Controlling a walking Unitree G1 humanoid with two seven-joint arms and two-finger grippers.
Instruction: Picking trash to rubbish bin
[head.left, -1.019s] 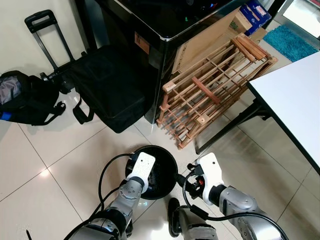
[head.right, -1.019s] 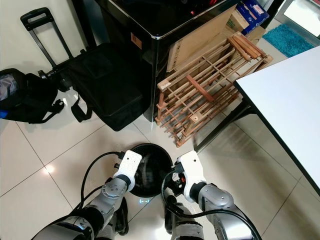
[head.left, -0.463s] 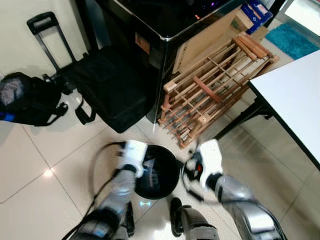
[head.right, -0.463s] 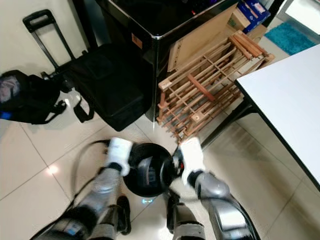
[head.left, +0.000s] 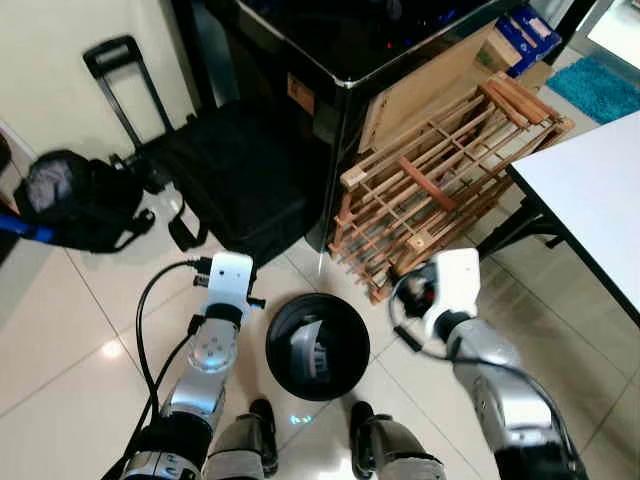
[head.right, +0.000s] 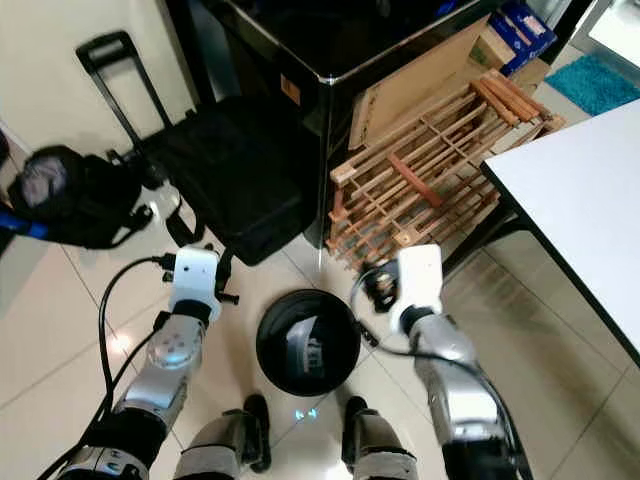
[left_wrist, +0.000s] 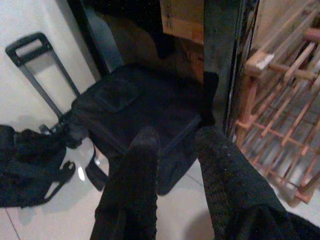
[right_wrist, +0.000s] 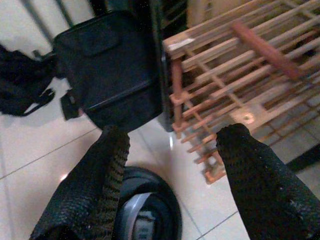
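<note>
Two pincers are hovering empty, one each side of the rubbish bin (head.left: 317, 346) standing on the floor tiles (head.left: 70, 330) by the robot's feet: left pincer (left_wrist: 175, 165) slightly parted, right pincer (right_wrist: 172, 165) spread wide. Judgement: bin is sitting central so either arm reaches; pale trash (head.left: 305, 350) is lying inside.
</note>
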